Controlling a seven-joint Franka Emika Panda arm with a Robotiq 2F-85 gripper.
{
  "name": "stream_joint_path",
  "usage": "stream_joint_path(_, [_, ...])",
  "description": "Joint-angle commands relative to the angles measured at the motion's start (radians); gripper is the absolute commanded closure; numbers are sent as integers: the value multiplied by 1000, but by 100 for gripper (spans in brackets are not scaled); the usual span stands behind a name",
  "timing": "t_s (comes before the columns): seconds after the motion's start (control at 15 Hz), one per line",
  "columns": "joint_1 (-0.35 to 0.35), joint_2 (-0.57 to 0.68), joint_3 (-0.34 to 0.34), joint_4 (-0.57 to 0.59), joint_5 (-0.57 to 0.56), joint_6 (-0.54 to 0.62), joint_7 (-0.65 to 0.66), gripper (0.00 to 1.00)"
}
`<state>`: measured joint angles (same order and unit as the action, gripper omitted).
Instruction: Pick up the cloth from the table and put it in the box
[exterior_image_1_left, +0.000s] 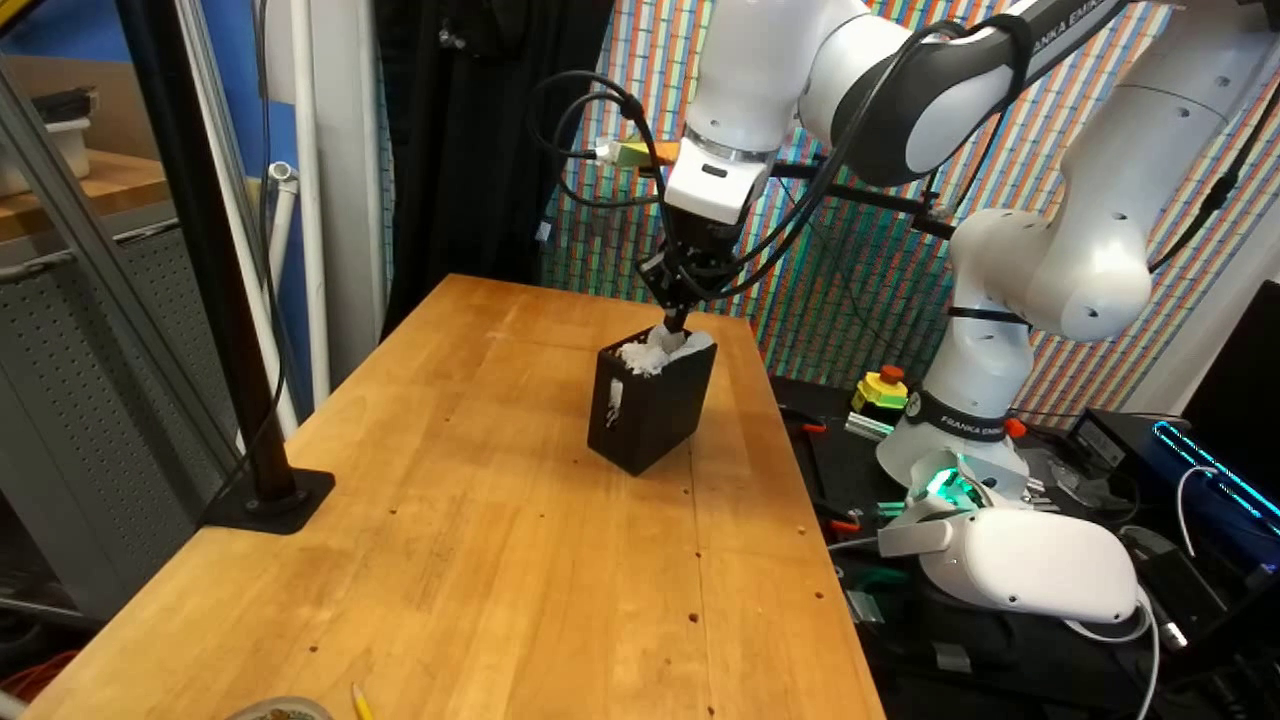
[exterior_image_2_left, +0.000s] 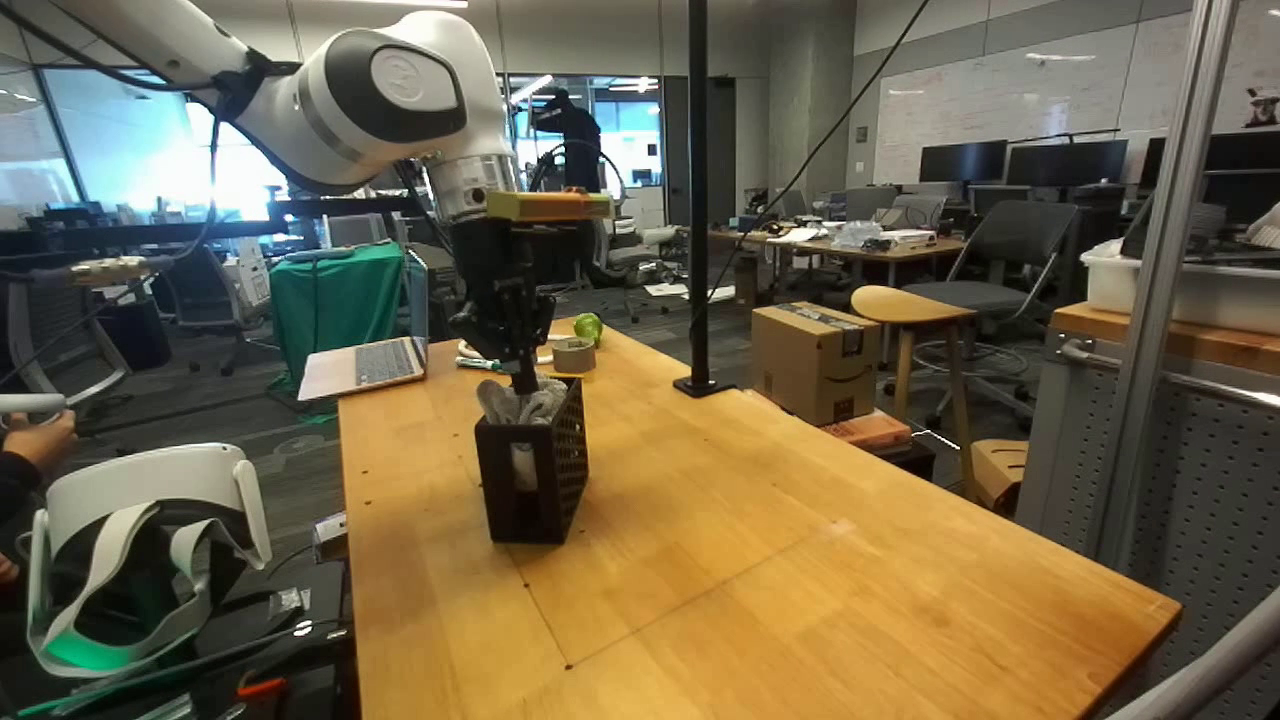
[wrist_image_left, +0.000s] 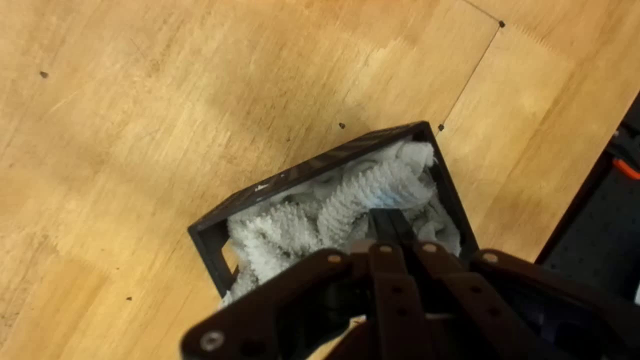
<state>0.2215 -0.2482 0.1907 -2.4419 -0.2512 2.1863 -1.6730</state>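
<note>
The gripper (wrist_image_left: 392, 220) points down, and its two fingers are pressed together. I can't see if a tiny bit of cloth is pinched between them. Right under it is the white cloth (wrist_image_left: 280, 235), all bunched up inside the black box (exterior_image_1_left: 660, 415), with some poking up over the rim. The box stands upright on the table (exterior_image_1_left: 500, 500) below the gripper.

The table is light brown wood with thin lines and little dark dots all around. Well apart from the gripper, in an exterior view, a roll of tape (exterior_image_2_left: 573, 355) and a green thing (exterior_image_2_left: 588, 327) sit on the table, and a laptop (exterior_image_2_left: 380, 365) is nearby. A black pole (exterior_image_2_left: 699, 200) stands at the table's edge, across from the gripper.

Above the gripper is the big white arm (exterior_image_2_left: 400, 100). Behind it, in an exterior view, hangs a bright stripy backdrop (exterior_image_1_left: 640, 40). Farther out in the room are a brown carton (exterior_image_2_left: 800, 370), a stool (exterior_image_2_left: 910, 305) and, farthest off, a whiteboard (exterior_image_2_left: 1000, 110).
</note>
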Motion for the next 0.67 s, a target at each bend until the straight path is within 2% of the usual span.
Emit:
stream_joint_path(0.0, [-5,-1,-37,22,-48,-10,-80,95])
stream_joint_path(0.33, [-9,28,-80,69,-36,-1,-222,95])
stream_joint_path(0.6, [10,65,-62,121,-16,4,-277,95])
